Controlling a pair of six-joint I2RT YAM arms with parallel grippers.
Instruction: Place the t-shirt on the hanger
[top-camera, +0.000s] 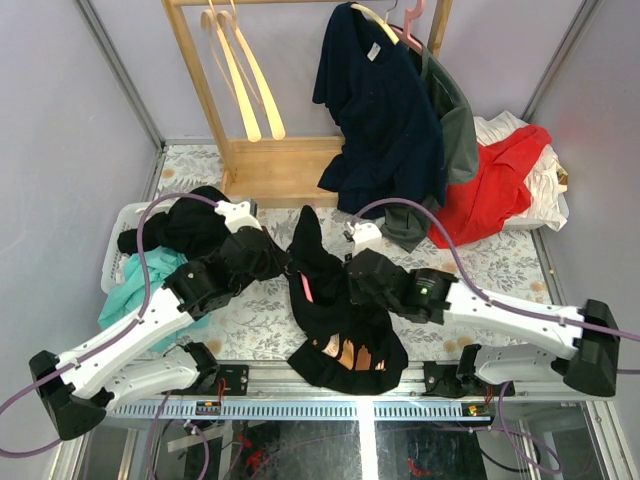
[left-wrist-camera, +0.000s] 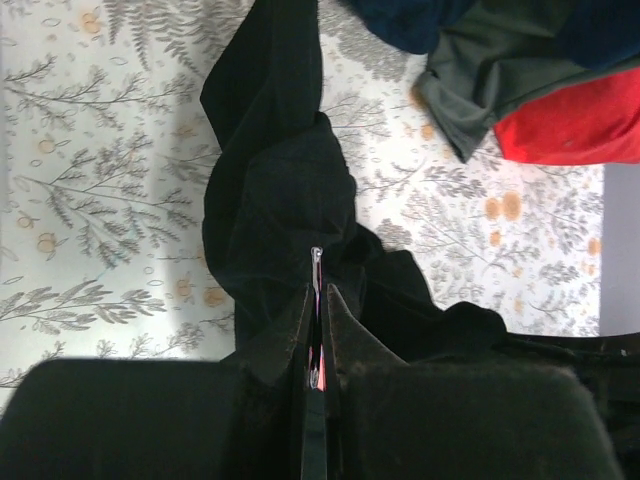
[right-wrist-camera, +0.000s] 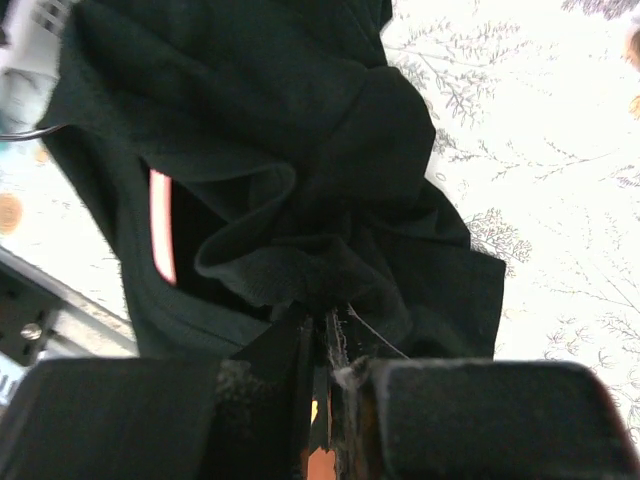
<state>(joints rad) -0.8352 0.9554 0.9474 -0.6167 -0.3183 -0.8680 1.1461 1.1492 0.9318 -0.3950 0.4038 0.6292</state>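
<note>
The hanger (top-camera: 307, 287) is pinched by the left tool (left-wrist-camera: 318, 292), the t-shirt (top-camera: 322, 325) by the right tool (right-wrist-camera: 320, 318). Cloth should be pulled gently.

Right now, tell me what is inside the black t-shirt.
A short strip of the pink hanger shows through an opening in the t-shirt; the rest of it is covered by cloth.
</note>
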